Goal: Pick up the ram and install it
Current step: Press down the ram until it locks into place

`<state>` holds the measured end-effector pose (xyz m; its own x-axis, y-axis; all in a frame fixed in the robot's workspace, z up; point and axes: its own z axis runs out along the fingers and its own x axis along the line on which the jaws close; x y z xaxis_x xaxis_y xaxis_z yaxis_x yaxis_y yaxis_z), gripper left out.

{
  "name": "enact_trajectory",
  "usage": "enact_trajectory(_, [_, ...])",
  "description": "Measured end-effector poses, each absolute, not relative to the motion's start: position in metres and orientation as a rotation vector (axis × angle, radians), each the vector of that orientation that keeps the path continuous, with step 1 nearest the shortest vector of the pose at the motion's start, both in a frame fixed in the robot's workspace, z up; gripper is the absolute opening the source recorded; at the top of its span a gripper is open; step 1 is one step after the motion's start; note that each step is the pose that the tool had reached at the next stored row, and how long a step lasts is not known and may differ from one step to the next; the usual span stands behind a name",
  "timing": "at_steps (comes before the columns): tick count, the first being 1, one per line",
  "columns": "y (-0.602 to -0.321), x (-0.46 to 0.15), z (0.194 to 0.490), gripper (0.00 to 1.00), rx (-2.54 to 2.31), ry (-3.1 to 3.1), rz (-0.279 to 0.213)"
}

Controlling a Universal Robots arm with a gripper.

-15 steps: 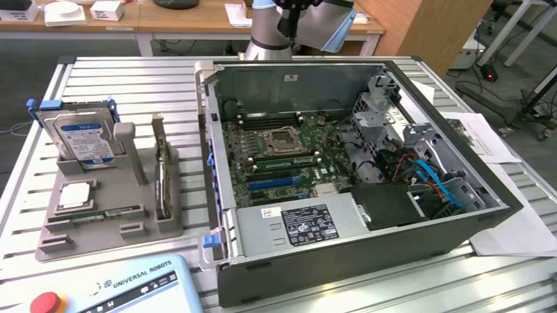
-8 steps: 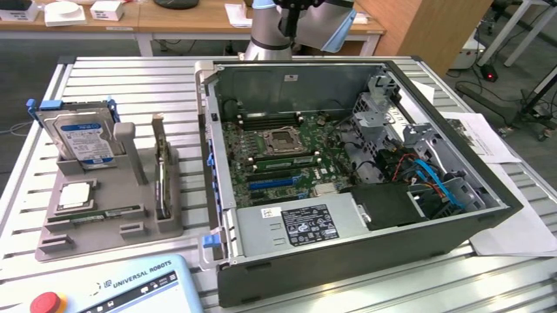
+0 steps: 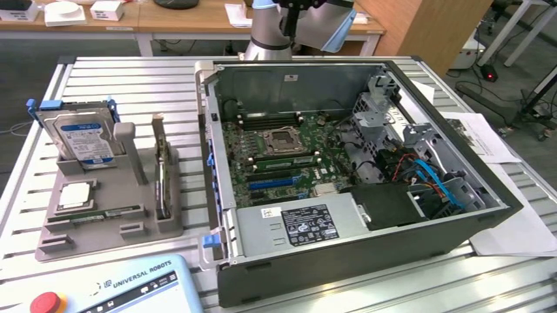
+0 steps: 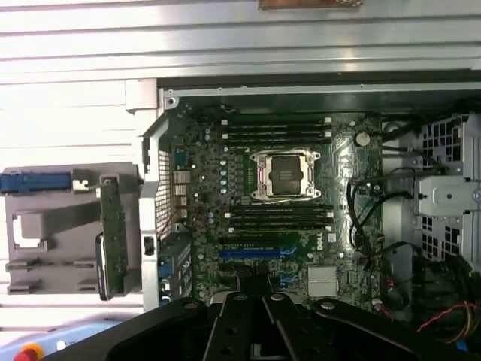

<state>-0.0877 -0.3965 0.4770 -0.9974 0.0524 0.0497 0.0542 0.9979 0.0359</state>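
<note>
above the open computer case, gripper shut, fingers pressed together, holding nothing. directly below in the wrist view: green motherboard with empty cpu socket and black memory slots. outside the case, toward the exterior view's left: grey parts holder carrying the ram, lying flat near the holder's front, beside a square processor and upright hard drive.
</note>
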Motion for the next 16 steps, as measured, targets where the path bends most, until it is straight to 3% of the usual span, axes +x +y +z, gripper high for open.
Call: enact_trajectory(16, [-0.396,-0.0878,0.4769,0.11,-0.166,-3.088,-0.059])
